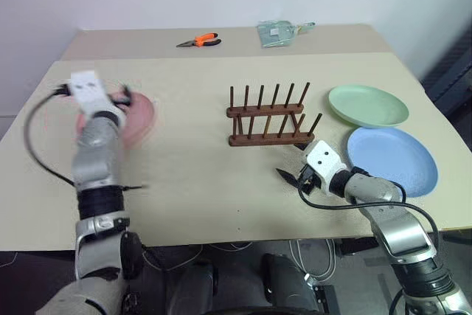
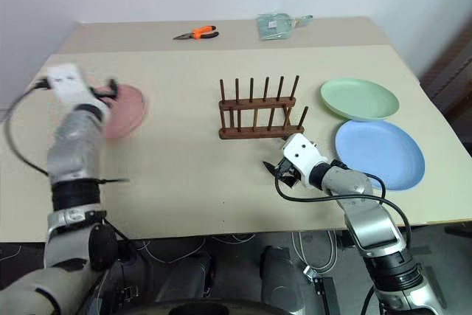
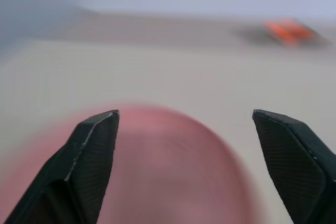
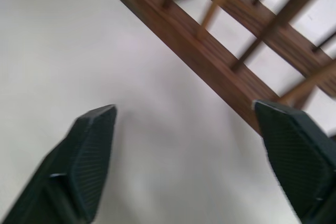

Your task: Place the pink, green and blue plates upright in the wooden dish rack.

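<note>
Right pincer (image 1: 293, 178) gapes empty; left pincer (image 3: 184, 150) gapes above pink plate (image 3: 173, 171).

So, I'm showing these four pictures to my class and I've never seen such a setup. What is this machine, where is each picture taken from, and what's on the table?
It is a two-armed humanoid robot. The two wide pictures come from a pair of cameras on its head, looking down over its arms at a beige table. The two close pictures come from cameras on its wrists, looking along each arm's two black fingers.

On the table stands an empty wooden dish rack. A green plate and a blue plate lie flat on the robot's right, and a pink plate on its left. Orange pliers and a small packet lie at the far edge.

The left gripper hangs open over the pink plate. The right gripper is open near the rack. Neither holds anything.
</note>
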Action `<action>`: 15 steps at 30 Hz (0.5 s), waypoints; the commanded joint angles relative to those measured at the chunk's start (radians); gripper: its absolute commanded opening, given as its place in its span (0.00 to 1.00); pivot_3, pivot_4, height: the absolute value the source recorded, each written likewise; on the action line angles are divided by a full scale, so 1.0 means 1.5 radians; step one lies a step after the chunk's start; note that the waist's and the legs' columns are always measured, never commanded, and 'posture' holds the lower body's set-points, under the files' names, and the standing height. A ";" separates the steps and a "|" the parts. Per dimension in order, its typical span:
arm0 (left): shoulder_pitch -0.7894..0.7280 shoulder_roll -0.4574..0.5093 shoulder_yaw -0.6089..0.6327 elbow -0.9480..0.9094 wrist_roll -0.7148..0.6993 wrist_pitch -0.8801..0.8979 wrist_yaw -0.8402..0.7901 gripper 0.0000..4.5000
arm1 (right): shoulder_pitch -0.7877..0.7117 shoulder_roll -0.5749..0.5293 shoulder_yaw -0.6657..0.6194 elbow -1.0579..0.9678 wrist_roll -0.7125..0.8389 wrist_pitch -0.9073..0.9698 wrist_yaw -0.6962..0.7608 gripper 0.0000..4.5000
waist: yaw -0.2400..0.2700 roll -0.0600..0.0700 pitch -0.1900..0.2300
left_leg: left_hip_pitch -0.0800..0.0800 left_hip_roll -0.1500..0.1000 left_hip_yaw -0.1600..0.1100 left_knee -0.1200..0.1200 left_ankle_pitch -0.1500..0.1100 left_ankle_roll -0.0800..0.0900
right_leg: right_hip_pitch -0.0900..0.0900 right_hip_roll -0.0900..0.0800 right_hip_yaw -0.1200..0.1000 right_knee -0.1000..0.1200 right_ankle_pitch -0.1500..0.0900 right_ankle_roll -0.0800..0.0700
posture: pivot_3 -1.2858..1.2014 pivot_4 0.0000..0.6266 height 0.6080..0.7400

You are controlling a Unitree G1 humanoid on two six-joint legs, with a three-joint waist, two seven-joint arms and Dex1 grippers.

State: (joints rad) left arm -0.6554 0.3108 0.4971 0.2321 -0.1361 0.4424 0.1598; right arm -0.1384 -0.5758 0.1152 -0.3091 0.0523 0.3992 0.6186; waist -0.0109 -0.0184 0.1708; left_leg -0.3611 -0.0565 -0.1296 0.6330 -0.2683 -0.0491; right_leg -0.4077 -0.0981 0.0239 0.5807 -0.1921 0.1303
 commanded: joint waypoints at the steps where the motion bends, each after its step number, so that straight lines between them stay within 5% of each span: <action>1: -0.008 -0.032 0.078 -0.043 -0.037 0.060 0.116 0.86 | -0.039 0.000 0.007 0.008 -0.005 -0.019 0.011 0.92 | 0.000 0.000 0.000 | 0.000 0.000 0.000 0.000 0.000 0.000 | 0.000 0.000 0.000 0.000 0.000 0.000 | 0.52 0.24 1.00; 8: -0.041 -0.094 0.255 -0.058 -0.230 0.165 0.218 0.86 | -0.062 0.002 0.003 0.030 -0.007 -0.046 0.015 0.92 | 0.001 -0.003 0.001 | 0.000 0.000 -0.001 0.000 0.000 -0.001 | 0.000 0.000 -0.001 0.000 0.000 0.000 | 0.52 0.24 1.00; 11: -0.049 -0.094 0.281 -0.039 -0.292 0.180 0.217 0.67 | -0.060 0.002 -0.001 0.031 -0.015 -0.056 0.006 0.92 | 0.001 -0.003 0.001 | 0.000 0.000 -0.001 0.000 0.001 -0.001 | 0.000 0.000 -0.001 0.001 0.000 0.000 | 0.52 0.24 1.00; 15: -0.057 -0.089 0.273 -0.030 -0.336 0.186 0.205 0.22 | -0.060 0.000 -0.024 0.013 0.013 -0.031 0.013 0.92 | 0.001 -0.003 0.001 | 0.000 0.000 -0.001 0.000 0.001 -0.001 | 0.000 0.000 -0.001 0.000 0.000 -0.001 | 0.52 0.24 1.00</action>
State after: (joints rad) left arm -0.7102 0.1607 0.9183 0.2018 -0.6003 0.7174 0.4825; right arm -0.2169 -0.5737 0.1223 -0.2429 0.0448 0.3450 0.6341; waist -0.0096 -0.0231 0.1720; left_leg -0.3616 -0.0565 -0.1309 0.6328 -0.2674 -0.0510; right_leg -0.4079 -0.0978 0.0228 0.5814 -0.1908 0.1280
